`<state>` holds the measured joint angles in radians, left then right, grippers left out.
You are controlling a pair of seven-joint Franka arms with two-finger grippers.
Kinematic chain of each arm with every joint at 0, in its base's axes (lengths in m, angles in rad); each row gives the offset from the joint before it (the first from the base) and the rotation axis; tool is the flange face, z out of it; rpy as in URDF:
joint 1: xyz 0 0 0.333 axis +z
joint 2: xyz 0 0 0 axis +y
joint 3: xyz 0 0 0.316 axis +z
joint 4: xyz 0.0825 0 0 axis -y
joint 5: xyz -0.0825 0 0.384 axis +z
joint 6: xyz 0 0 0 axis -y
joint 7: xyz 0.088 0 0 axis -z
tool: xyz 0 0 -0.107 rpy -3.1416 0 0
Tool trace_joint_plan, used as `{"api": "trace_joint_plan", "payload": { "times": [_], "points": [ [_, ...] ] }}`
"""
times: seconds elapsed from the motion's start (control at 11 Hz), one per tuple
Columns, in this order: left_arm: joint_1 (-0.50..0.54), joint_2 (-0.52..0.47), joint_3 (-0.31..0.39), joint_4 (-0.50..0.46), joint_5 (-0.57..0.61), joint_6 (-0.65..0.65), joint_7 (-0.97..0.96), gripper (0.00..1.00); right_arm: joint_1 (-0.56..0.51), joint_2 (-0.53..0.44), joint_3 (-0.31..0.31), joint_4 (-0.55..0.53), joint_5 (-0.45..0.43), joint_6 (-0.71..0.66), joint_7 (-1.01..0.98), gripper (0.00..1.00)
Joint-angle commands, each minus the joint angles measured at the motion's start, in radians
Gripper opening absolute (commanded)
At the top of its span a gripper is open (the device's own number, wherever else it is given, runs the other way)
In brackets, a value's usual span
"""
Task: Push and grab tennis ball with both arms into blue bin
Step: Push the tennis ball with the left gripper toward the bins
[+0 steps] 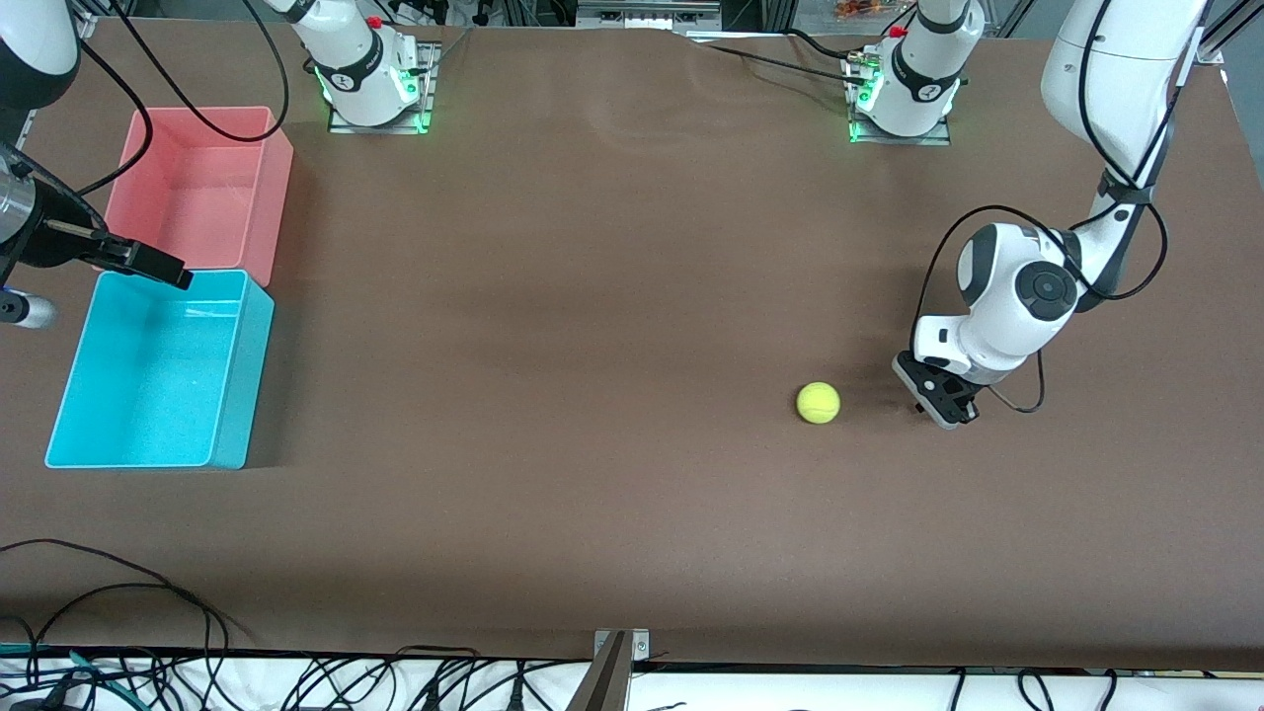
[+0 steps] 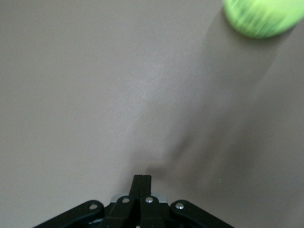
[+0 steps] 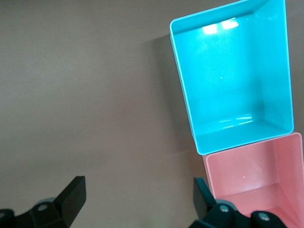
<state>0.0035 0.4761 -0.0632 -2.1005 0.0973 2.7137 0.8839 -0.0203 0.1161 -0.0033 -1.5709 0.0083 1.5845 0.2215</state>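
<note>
1. Brown matte tabletop [image 1: 592,346] fills your front view, operator. The small fuzzy yellow-green tennis ball [image 1: 819,403] sits on it toward the left arm's end, well apart from both tubs. Your left gripper [image 1: 950,410] is down at table level just beside the ball, not touching it, fingers pressed together and holding nothing. At the right arm's end stands the light cyan-blue rectangular plastic bin [image 1: 158,370], with the pink plastic tub of the same size [image 1: 202,193] right against it, farther from the front camera. Your right gripper [image 1: 148,262] hangs over the edge where the two tubs meet, and this arm waits.

2. Left wrist view: the two black fingers [image 2: 142,183] meet in one closed tip just over the bare brown surface [image 2: 95,95]. The tennis ball [image 2: 261,18] shows blurred at the frame's edge, clear of the fingers.

3. Right wrist view: your right gripper [image 3: 137,197] has its black fingers [image 3: 73,190] spread wide, nothing between them. You look straight down into the blue bin [image 3: 228,85] and part of the pink tub [image 3: 256,175], walls touching, neither with the ball in it.
</note>
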Motion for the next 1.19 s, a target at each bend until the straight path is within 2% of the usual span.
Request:
{"api": "trace_joint_plan", "payload": {
  "times": [0.0, 0.09, 0.18, 0.27, 0.46, 0.55, 0.64, 0.91, 1.1],
  "points": [
    [0.012, -0.066, 0.031, -0.012, 0.032, -0.049, -0.014, 0.0, -0.003, -0.004, -0.003, -0.003, -0.013, 0.005, -0.021, 1.0],
    [0.015, -0.117, 0.039, -0.024, 0.032, -0.09, -0.014, 0.0, -0.003, -0.004, -0.003, -0.003, -0.013, 0.005, -0.022, 1.0],
    [0.026, -0.19, 0.06, -0.056, 0.032, -0.107, -0.014, 0.07, -0.004, -0.003, -0.004, -0.001, -0.016, 0.008, -0.027, 1.0],
    [0.035, -0.267, 0.077, -0.091, 0.032, -0.117, -0.014, 0.19, -0.01, -0.003, -0.003, -0.001, -0.028, 0.015, -0.027, 1.0],
    [0.065, -0.397, 0.109, -0.128, 0.032, -0.173, -0.02, 0.71, -0.013, 0.017, -0.003, -0.003, -0.03, 0.037, -0.027, 1.0],
    [0.084, -0.443, 0.118, -0.13, 0.032, -0.245, -0.02, 1.0, -0.013, 0.034, -0.003, -0.003, -0.03, 0.051, -0.027, 1.0],
    [0.085, -0.468, 0.126, -0.131, 0.032, -0.29, -0.023, 1.0, -0.013, 0.048, -0.003, -0.004, -0.03, 0.06, -0.028, 1.0],
    [0.105, -0.501, 0.131, -0.131, 0.03, -0.285, -0.028, 1.0, -0.013, 0.106, -0.003, -0.02, -0.013, 0.109, -0.051, 1.0],
    [0.11, -0.557, 0.128, -0.119, 0.019, -0.267, -0.028, 1.0, -0.01, 0.134, 0.0, -0.052, 0.019, 0.184, -0.051, 1.0]
  ]
}}
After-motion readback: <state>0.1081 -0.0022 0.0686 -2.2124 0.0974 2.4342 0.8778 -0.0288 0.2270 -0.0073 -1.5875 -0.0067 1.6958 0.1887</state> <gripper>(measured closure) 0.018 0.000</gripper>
